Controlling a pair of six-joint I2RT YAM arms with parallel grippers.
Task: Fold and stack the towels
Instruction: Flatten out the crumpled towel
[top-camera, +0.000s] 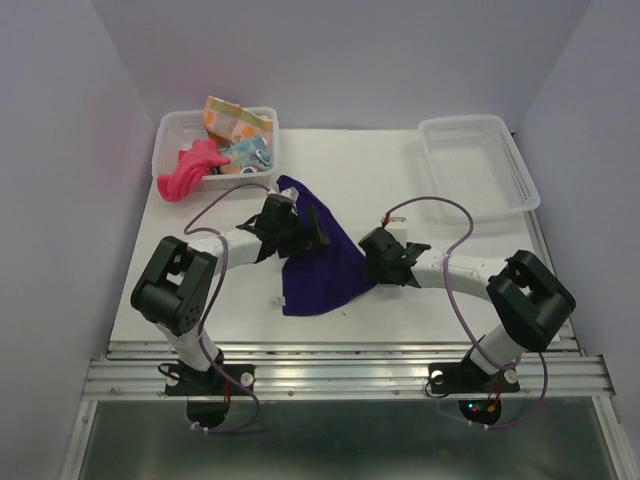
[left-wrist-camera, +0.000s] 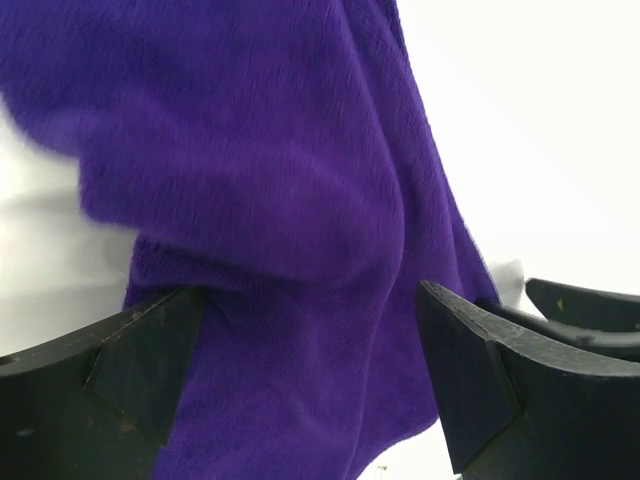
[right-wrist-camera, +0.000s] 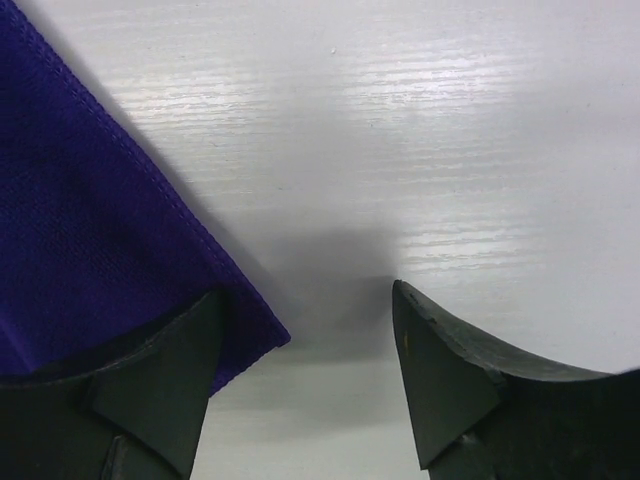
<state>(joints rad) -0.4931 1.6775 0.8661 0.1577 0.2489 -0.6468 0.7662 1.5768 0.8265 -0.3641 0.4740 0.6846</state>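
Observation:
A dark purple towel (top-camera: 322, 268) lies spread and partly rumpled on the white table between my two arms. My left gripper (top-camera: 312, 230) is over its upper left part. In the left wrist view the left gripper (left-wrist-camera: 310, 380) is open, with the purple cloth (left-wrist-camera: 250, 150) bulging between the wide-apart fingers. My right gripper (top-camera: 369, 262) is at the towel's right edge. In the right wrist view it (right-wrist-camera: 305, 350) is open, with a towel corner (right-wrist-camera: 90, 230) by its left finger and bare table under the rest. Pink (top-camera: 188, 170), orange patterned (top-camera: 228, 118) and light-blue patterned (top-camera: 248, 152) towels sit in the left basket.
A white mesh basket (top-camera: 168, 130) stands at the back left of the table. A second white mesh basket (top-camera: 478, 165) stands at the back right with nothing in it. The table's metal front rail (top-camera: 340, 375) runs by the arm bases. Purple walls close in both sides.

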